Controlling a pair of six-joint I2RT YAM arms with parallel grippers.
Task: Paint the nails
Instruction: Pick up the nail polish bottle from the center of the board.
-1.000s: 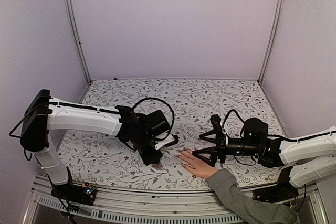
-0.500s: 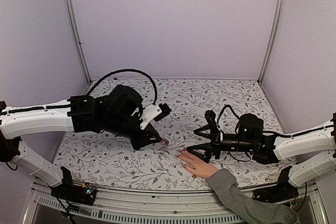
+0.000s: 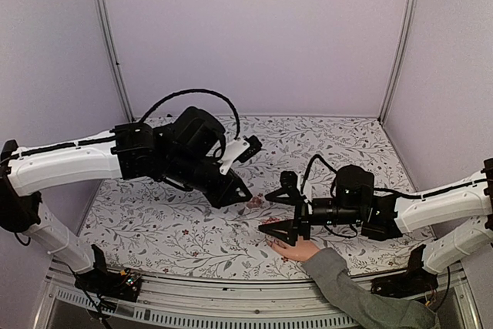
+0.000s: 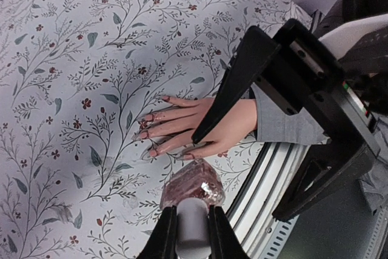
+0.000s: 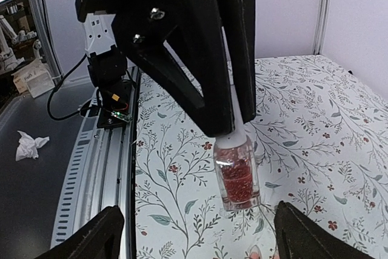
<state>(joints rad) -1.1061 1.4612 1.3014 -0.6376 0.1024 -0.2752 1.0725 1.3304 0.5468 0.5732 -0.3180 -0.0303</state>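
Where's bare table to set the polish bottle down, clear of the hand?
Free: the cloth at back right by the rear wall, and the near-left patch between left arm and front rail. Crowded: centre front, where the hand, open right gripper and left gripper with the polish bottle meet.

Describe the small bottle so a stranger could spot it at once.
Find the flower-patterned table, then the black left pincer hanging over it. Clamped in its tips is a small clear bottle with a white neck, the only thing full of red glitter.
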